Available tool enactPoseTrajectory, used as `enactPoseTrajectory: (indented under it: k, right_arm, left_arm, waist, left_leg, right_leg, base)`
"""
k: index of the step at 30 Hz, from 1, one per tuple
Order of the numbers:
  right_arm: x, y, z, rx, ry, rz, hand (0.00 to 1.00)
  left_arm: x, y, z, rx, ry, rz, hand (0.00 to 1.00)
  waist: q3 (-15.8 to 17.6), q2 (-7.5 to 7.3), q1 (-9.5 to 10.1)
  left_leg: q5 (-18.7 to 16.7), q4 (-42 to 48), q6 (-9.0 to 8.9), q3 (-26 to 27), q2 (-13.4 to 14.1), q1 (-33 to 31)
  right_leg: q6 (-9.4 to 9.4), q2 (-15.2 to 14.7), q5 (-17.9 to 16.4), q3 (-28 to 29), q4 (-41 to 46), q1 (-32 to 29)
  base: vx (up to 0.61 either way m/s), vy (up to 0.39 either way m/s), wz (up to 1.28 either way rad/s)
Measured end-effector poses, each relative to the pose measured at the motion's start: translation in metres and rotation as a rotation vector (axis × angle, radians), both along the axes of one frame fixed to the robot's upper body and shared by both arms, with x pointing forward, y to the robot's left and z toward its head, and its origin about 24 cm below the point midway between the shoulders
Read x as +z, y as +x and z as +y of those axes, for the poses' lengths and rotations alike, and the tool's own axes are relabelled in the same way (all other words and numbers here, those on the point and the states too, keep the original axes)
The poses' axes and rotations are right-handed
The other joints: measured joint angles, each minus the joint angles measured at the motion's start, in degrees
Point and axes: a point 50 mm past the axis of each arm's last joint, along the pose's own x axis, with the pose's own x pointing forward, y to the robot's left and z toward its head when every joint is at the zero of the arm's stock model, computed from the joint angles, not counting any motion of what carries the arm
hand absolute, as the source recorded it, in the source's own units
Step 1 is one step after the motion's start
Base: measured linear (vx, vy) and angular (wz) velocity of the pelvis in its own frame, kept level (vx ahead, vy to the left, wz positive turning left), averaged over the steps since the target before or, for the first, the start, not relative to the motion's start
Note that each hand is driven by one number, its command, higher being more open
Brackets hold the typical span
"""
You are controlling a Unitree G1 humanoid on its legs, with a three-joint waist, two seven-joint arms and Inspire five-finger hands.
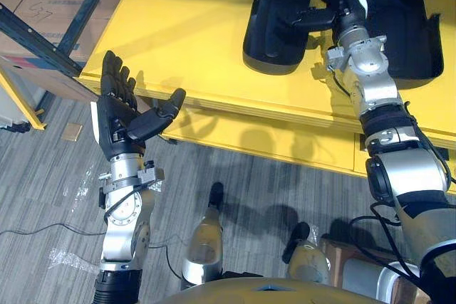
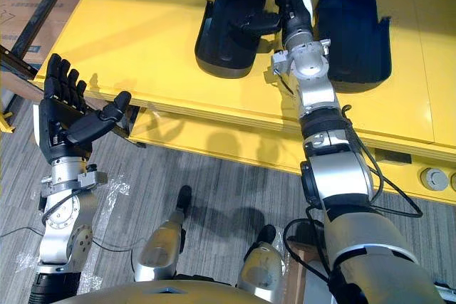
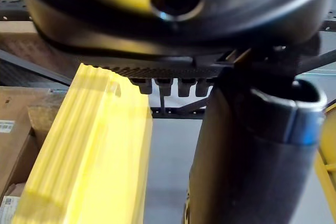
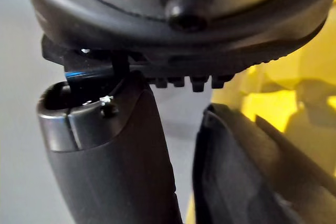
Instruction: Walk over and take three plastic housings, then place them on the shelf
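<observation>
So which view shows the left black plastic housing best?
The right eye view: the left black plastic housing shows nearly whole on the yellow table. The left eye view matches; the right wrist view's dark edge is unclear.

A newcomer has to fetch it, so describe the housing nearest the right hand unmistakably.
Find the yellow table. Two black housings lie on its far side, with the right hand between them. Take the left housing, the one the hand's thumb reaches over; the right housing sits on the hand's other side.

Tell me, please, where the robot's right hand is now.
In the left eye view the right hand is at the upper right, over the yellow table, between the left housing, which its thumb reaches over, and the right housing.
</observation>
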Motion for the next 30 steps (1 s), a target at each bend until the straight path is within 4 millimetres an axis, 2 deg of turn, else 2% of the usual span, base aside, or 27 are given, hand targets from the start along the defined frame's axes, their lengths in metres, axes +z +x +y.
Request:
enactPoseTrajectory:
  k: [2,3,4,5,7,9,11,12,13,16,17,19,20,22,25,29,30]
  right_arm:
    - [0.019,-0.027,0.016,0.067,-0.020,-0.169,1.00]
    - [0.022,-0.036,0.021,0.080,-0.038,-0.215,1.00]
    - [0.022,-0.059,0.034,0.125,-0.060,-0.307,1.00]
    - [0.020,-0.068,0.037,0.145,-0.061,-0.331,1.00]
    - [0.000,-0.093,0.046,0.203,-0.025,-0.347,1.00]
    - [-0.024,-0.105,0.041,0.192,0.025,-0.295,1.00]
    - [-0.062,-0.119,0.018,0.082,0.119,-0.197,1.00]
    - [-0.071,-0.124,0.010,0.042,0.143,-0.173,1.00]
    - [-0.090,-0.134,-0.004,-0.038,0.191,-0.122,1.00]
    - [-0.135,-0.164,-0.031,-0.179,0.343,0.021,1.00]
    - [-0.143,-0.170,-0.035,-0.211,0.363,0.047,1.00]
    - [-0.175,-0.197,-0.050,-0.336,0.405,0.163,1.00]
    - [-0.184,-0.209,-0.056,-0.382,0.401,0.202,1.00]
    - [-0.196,-0.232,-0.067,-0.459,0.376,0.262,1.00]
    - [-0.201,-0.265,-0.088,-0.567,0.327,0.305,1.00]
    - [-0.197,-0.291,-0.104,-0.680,0.352,0.231,1.00]
    - [-0.197,-0.293,-0.105,-0.690,0.352,0.221,1.00]
  left_arm:
    - [-0.001,-0.002,-0.001,0.003,-0.007,0.001,1.00]
    - [-0.002,-0.003,-0.001,0.004,-0.004,0.006,1.00]
    - [-0.004,-0.005,0.000,0.007,-0.005,0.015,1.00]
    - [-0.004,-0.005,0.000,0.008,-0.005,0.016,1.00]
    - [-0.004,-0.005,0.000,0.010,-0.002,0.015,1.00]
    - [-0.003,-0.005,-0.001,-0.008,0.007,0.010,1.00]
    - [-0.001,-0.004,-0.008,-0.064,0.020,0.002,1.00]
    - [-0.001,-0.003,-0.011,-0.080,0.022,-0.001,1.00]
    - [0.000,-0.004,-0.014,-0.108,0.029,-0.008,1.00]
    - [0.003,-0.008,-0.017,-0.140,0.029,-0.035,1.00]
    - [0.003,-0.008,-0.018,-0.148,0.025,-0.042,1.00]
    - [0.002,-0.011,-0.024,-0.189,-0.020,-0.065,1.00]
    - [0.001,-0.013,-0.026,-0.201,-0.027,-0.073,1.00]
    - [0.000,-0.014,-0.032,-0.225,-0.054,-0.083,1.00]
    - [0.001,-0.013,-0.038,-0.228,-0.090,-0.091,1.00]
    - [0.008,-0.008,-0.041,-0.186,-0.156,-0.142,1.00]
    - [0.010,-0.007,-0.041,-0.182,-0.171,-0.147,1.00]
  waist:
    - [-0.02,-0.04,-0.23]
    - [-0.07,-0.13,-0.45]
    - [-0.27,-0.52,-1.51]
    - [-0.39,-0.76,-1.98]
    - [-2.35,-2.53,-3.39]
    - [-4.18,-4.39,-4.82]
    - [-6.00,-6.16,-6.39]
    - [-6.38,-6.34,-6.51]
    - [-7.28,-6.57,-6.80]
    - [-8.66,-6.22,-8.66]
    - [-8.84,-6.09,-9.14]
    - [-11.08,-5.69,-11.14]
    - [-11.80,-5.49,-11.83]
    - [-11.94,-5.29,-13.75]
    - [-12.89,-5.38,-18.39]
    - [-13.29,-5.19,-22.38]
    - [-13.27,-5.14,-22.75]
  left_leg:
    - [-0.43,0.00,-0.16,1.72,0.02,1.03]
    - [-0.61,0.00,-0.17,2.30,0.03,1.49]
    - [-1.12,-0.01,-0.20,3.53,0.05,2.75]
    - [-1.35,-0.01,-0.14,4.25,0.08,3.32]
    - [-2.30,-0.06,-0.46,6.53,0.70,4.40]
    - [-3.02,-0.09,-0.77,8.36,1.31,5.43]
    - [-3.81,-0.25,-1.01,10.18,1.70,6.85]
    - [-4.02,-0.27,-1.06,10.79,1.80,7.24]
    - [-4.53,-0.27,-1.16,12.01,1.98,7.77]
    - [-5.51,-0.28,-1.42,15.52,2.46,9.94]
    - [-5.73,-0.28,-1.52,16.38,2.62,10.47]
    - [-6.80,-0.29,-2.07,20.06,3.49,11.45]
    - [-7.22,-0.28,-2.32,21.94,3.85,11.84]
    - [-7.89,-0.21,-2.75,25.49,4.41,13.35]
    - [-9.44,-0.08,-3.70,32.22,5.18,15.60]
    - [-10.64,-0.03,-4.59,39.06,5.47,16.95]
    - [-10.80,-0.01,-4.78,39.74,5.55,17.32]
  right_leg:
    - [0.36,0.04,0.48,1.58,-0.89,0.12]
    - [0.42,0.09,0.67,1.97,-1.33,0.38]
    - [0.55,0.22,1.03,2.77,-2.50,1.46]
    - [0.58,0.29,1.15,3.06,-2.88,1.92]
    - [0.48,1.02,1.75,4.98,-4.46,2.06]
    - [0.40,1.74,2.32,6.52,-5.92,2.40]
    - [0.33,2.28,2.89,7.91,-7.35,3.22]
    - [0.26,2.43,3.10,8.44,-7.73,3.32]
    - [0.24,2.72,3.42,9.57,-8.55,3.33]
    - [0.27,3.32,4.05,12.75,-9.67,3.40]
    - [0.27,3.51,4.06,13.58,-9.67,3.38]
    - [-0.08,4.71,4.46,16.98,-10.36,1.88]
    - [-0.14,5.24,4.99,18.60,-10.94,1.18]
    - [-0.09,6.22,5.89,21.84,-11.94,0.58]
    - [0.02,8.22,7.26,27.87,-13.31,-1.29]
    - [0.02,10.33,9.16,34.34,-14.50,-4.37]
    - [-0.01,10.64,9.48,35.12,-14.80,-4.46]
  base:
    - [0.03,-0.021,-0.34]
    - [0.05,-0.019,-0.37]
    - [0.05,-0.016,-0.31]
    - [0.05,-0.014,-0.39]
    - [0.05,-0.018,-0.51]
    - [0.06,-0.024,-0.48]
    - [0.03,-0.011,-0.38]
    - [0.03,-0.005,-0.46]
    - [0.02,-0.002,-0.53]
    - [0.02,0.002,-0.53]
    - [0.02,0.003,-0.67]
    - [0.02,-0.008,-0.83]
    - [0.05,-0.018,-0.93]
    - [0.06,-0.023,-0.95]
    - [0.05,-0.011,-1.06]
    - [0.05,-0.005,-0.87]
    - [0.03,-0.007,-0.72]
